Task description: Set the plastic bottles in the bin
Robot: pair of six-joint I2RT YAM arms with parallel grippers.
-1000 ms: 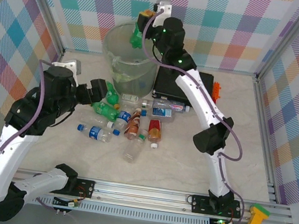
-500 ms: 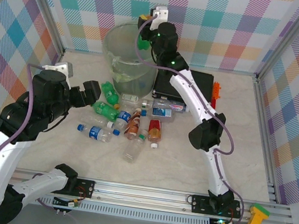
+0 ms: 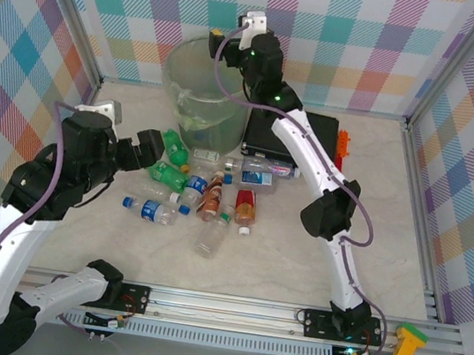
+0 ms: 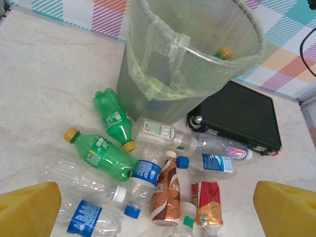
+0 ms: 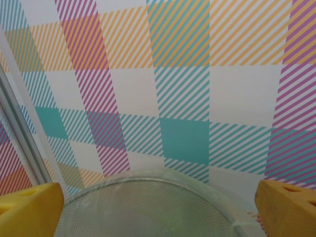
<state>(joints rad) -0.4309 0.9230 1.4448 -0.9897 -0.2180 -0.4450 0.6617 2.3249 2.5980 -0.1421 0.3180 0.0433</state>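
1. The left arm [image 3: 11, 224] is built of smooth white shell links joined by bulky black joint housings.
2. The right arm [image 3: 308, 152] has slimmer white links and black joints, with small green lights [image 3: 280, 97] glowing on them.
3. A purple cable [image 3: 59, 155] runs along the left arm, and a second purple cable [image 3: 368, 233] runs along the right.
4. A white camera block [image 3: 104, 109] sits at the left wrist.
5. The left gripper [image 4: 157, 210] and the right gripper [image 5: 158, 207] end in blunt yellow fingertips [image 4: 27, 207].
6. Black base plates [image 3: 126, 293] carry both arms.

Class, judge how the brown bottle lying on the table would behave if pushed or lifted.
The brown bottle lies on its round side, so a nudge would probably roll it. Its glossy wrap looks slippery. The blue-labelled bottle beside it might shift too.
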